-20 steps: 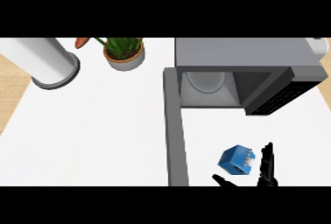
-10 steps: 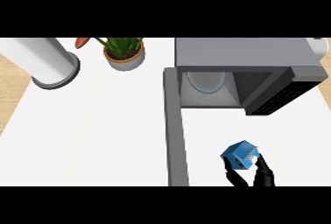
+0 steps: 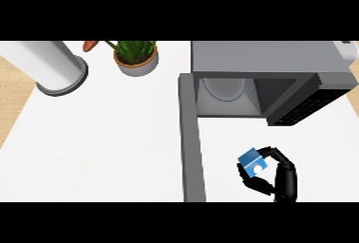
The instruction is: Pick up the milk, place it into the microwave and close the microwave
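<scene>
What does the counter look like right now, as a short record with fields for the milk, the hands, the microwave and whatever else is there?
milk: blue carton, held above the counter in front of the microwave
right hand: fingers curled round the carton
left hand: not in view
microwave: door swung open, white plate inside
other: potted plant and white cylinder at far left

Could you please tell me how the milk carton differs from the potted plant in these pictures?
The milk carton is blue, boxy and tilted, held by the right hand with fingers curled round it in front of the open microwave. The potted plant is green, in a round pot, standing upright and untouched at the counter's far side. Both are small beside the microwave.
</scene>
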`<state>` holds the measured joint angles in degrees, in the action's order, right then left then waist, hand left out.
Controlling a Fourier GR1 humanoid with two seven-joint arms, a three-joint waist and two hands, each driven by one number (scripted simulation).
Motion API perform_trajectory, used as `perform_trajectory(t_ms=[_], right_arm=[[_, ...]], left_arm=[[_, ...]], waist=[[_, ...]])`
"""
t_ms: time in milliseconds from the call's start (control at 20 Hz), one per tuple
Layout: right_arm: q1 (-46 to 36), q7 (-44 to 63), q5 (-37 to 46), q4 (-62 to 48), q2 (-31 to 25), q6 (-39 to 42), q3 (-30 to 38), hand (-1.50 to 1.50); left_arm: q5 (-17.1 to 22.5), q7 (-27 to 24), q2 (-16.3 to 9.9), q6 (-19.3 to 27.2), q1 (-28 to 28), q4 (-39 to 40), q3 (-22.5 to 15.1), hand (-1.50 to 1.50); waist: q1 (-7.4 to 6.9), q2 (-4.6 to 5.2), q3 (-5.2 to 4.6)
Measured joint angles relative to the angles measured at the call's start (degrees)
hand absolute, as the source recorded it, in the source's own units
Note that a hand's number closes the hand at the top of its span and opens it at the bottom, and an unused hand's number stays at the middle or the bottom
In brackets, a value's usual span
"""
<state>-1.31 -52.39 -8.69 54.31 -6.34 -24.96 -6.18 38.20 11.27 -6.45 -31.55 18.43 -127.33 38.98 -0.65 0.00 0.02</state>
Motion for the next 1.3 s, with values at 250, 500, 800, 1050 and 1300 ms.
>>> perform_trajectory(t_ms=[250,500,800,1050,1300], right_arm=[[-8.8,-0.7,-0.4,-7.3,-4.8,10.7,0.2,1.50],[-13.2,-1.5,-1.2,-10.4,-6.1,20.1,-0.2,1.50],[-12.5,3.8,-0.3,-1.4,-5.4,22.5,-2.6,1.50],[-13.7,10.8,2.2,5.2,-4.1,19.0,-3.3,1.50],[-18.3,16.5,4.6,6.5,-2.5,15.9,-2.6,1.50]], left_arm=[[0.5,0.4,-0.8,0.0,-0.8,0.3,0.2,-1.50],[2.3,1.5,-1.8,0.9,-1.3,0.4,1.1,-1.50],[1.7,1.9,-0.9,0.6,-0.9,0.6,1.8,-1.50],[1.8,0.9,-0.6,-2.0,-0.3,2.2,3.4,-1.50],[1.9,1.2,-2.2,-2.1,-2.4,4.8,4.2,-1.50]], waist=[[-0.55,0.19,0.06],[-0.26,0.10,0.04],[0.42,-0.12,-0.04],[0.43,-0.12,-0.05],[0.36,-0.06,-0.03]])
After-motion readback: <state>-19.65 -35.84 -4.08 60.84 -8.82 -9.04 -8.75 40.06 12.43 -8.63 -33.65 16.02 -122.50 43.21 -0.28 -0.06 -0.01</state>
